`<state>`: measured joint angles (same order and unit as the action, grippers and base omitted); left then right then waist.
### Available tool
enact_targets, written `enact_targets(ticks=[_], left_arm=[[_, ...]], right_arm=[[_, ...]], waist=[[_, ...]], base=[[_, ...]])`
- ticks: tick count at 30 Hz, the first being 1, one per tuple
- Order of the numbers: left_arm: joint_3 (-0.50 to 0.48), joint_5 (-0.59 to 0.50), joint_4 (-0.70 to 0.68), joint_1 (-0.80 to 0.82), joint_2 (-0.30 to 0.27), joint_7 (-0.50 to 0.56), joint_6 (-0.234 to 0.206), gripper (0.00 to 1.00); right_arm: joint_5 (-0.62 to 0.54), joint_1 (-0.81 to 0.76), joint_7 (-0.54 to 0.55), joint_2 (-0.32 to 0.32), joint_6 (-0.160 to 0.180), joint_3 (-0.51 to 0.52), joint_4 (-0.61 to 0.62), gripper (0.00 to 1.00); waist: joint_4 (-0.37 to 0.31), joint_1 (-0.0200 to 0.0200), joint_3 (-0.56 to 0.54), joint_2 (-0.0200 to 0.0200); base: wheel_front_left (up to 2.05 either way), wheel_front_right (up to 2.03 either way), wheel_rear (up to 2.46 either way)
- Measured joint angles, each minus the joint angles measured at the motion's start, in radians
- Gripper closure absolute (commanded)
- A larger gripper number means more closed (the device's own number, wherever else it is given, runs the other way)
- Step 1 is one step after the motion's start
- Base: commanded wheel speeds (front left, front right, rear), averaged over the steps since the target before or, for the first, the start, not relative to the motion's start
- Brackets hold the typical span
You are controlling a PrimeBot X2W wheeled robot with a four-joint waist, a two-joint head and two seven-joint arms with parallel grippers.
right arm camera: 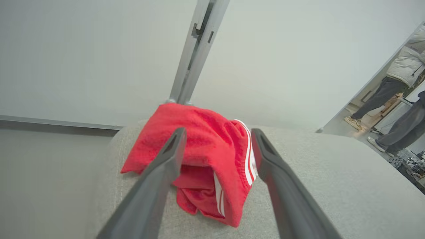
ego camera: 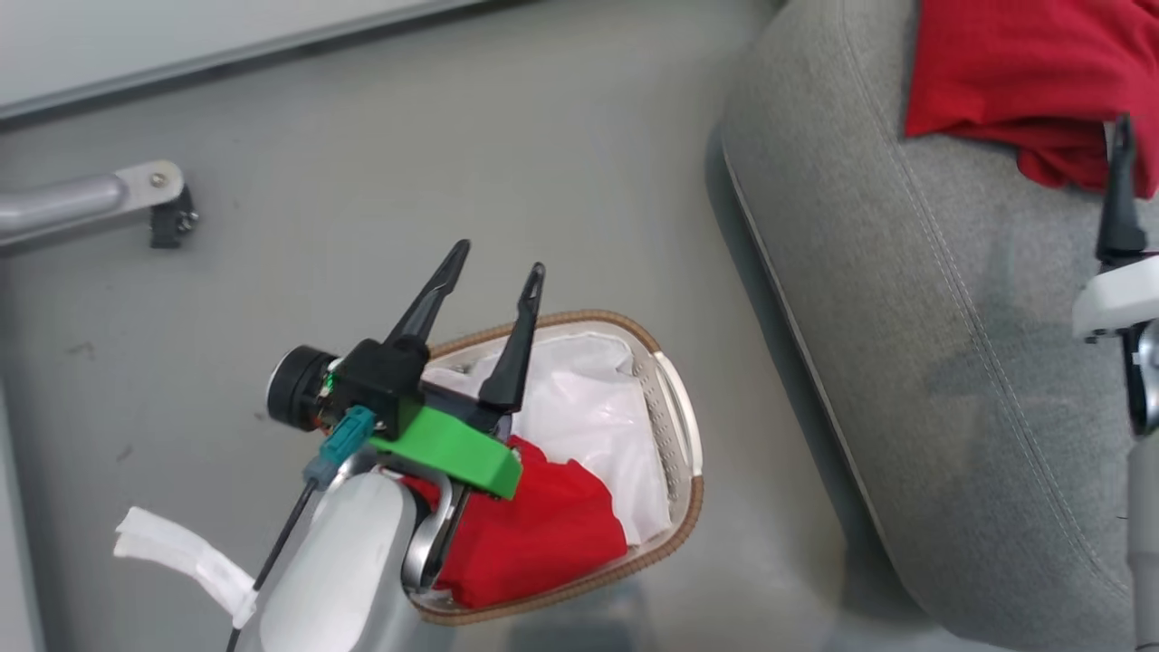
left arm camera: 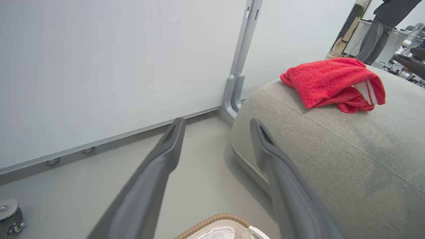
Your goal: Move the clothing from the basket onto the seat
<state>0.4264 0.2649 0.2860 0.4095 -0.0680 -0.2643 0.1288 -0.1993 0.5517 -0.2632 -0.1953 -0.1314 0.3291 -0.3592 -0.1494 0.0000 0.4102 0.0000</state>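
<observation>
While one red shirt lies bunched at the near end of the basket, on its crumpled white lining, the other red shirt, showing white stripes, rests on the seat, the grey sofa standing just right of the basket. Above the basket's left side hangs the left gripper, its two dark fingers spread and holding nothing. Its pale forearm and green bracket cover part of the shirt below. Well right of the basket, the right gripper hovers by the sofa shirt, fingers likewise apart and empty. Left of the basket, a white strip hangs from the left arm's cable, and farther off stands a metal leg with a castor. Beyond the basket runs a white partition with a grey post. Two people's legs show past the seat.
</observation>
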Motion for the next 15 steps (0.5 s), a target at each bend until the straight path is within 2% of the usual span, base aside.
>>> enact_targets(ticks=[8, 15], left_arm=[[-0.137, 0.001, 0.005, -0.093, 0.014, 0.0, -0.001, 0.0], [-0.237, 0.013, 0.016, -0.206, 0.017, 0.0, -0.007, 0.0]], right_arm=[[0.043, -0.012, 0.0, 0.063, 0.0, -0.123, -0.036, 0.0], [0.094, -0.137, 0.0, 0.128, 0.0, -0.18, 0.004, 0.0]], waist=[[0.072, 0.0, -0.111, -0.0001], [0.143, 0.0, -0.208, 0.0]], base=[[0.0, 0.0, 0.0], [0.0, 0.0, 0.0]])
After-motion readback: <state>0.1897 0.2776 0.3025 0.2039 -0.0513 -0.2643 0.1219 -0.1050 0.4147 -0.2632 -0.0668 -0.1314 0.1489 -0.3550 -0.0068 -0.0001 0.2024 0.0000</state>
